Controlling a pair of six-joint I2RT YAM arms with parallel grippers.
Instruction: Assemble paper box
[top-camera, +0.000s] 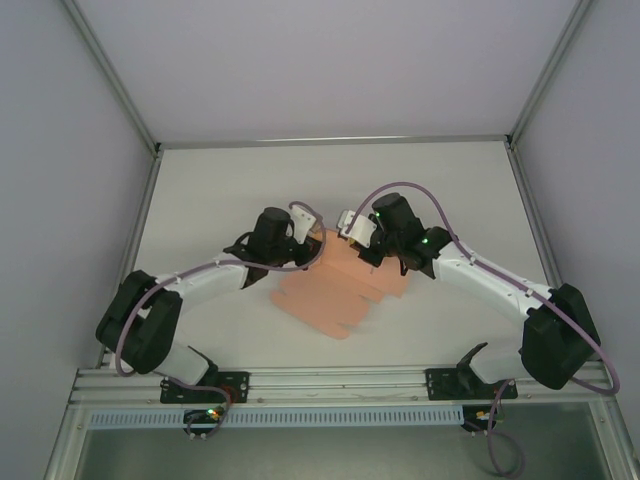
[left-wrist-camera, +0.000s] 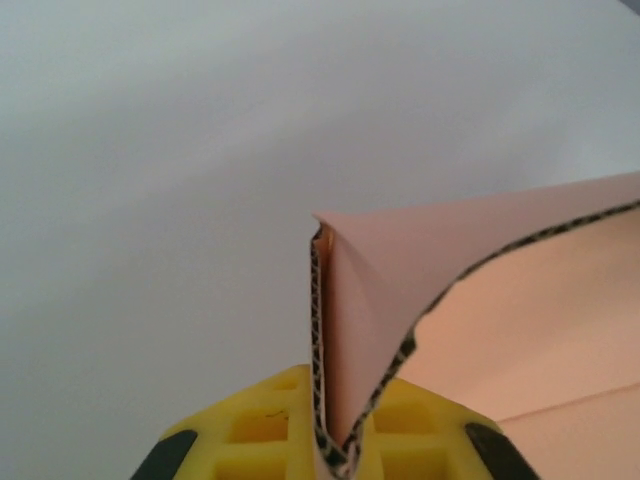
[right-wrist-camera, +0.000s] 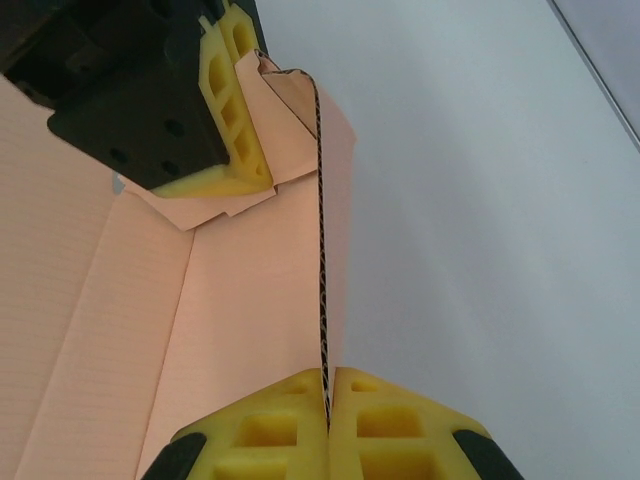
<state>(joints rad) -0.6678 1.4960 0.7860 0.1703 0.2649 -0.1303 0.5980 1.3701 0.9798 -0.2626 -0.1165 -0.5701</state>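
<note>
The paper box is a salmon-pink corrugated card sheet, partly folded, lying at the middle of the white table. My left gripper is at its far left corner. In the left wrist view the left gripper is shut on a doubled-over flap of the paper box. My right gripper is at the far edge. In the right wrist view the right gripper is shut on the thin edge of a raised wall of the paper box. A yellow finger of the left gripper clamps the card at the wall's far end.
White enclosure walls stand on the left, right and back of the table. An aluminium rail runs along the near edge by the arm bases. Purple cables loop above both wrists.
</note>
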